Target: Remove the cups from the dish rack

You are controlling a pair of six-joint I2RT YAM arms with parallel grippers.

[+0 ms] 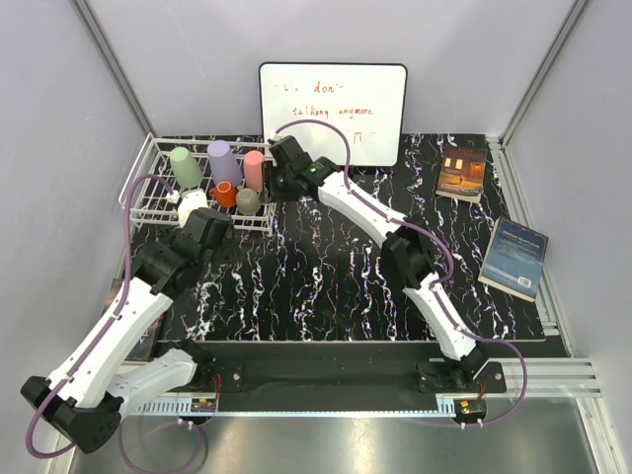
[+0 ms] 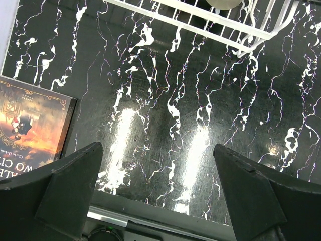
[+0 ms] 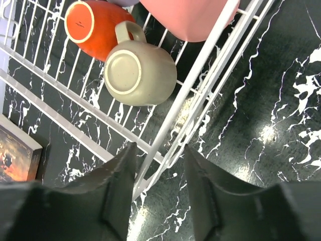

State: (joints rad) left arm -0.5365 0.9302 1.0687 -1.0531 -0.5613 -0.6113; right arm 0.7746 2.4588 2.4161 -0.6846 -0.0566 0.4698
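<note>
Right gripper [image 3: 160,153] sits over the white wire dish rack [image 3: 203,75] corner, jaws slightly spread, empty, about to close on the corner rail. Left gripper [image 2: 158,150] idles, jaws wide apart.

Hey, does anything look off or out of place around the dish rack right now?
Nothing is spilled or broken. One oddity: the right gripper hangs open astride a corner rail of the dish rack, rather than around a cup. The beige-grey cup sits just beyond it, inside the rack.
</note>
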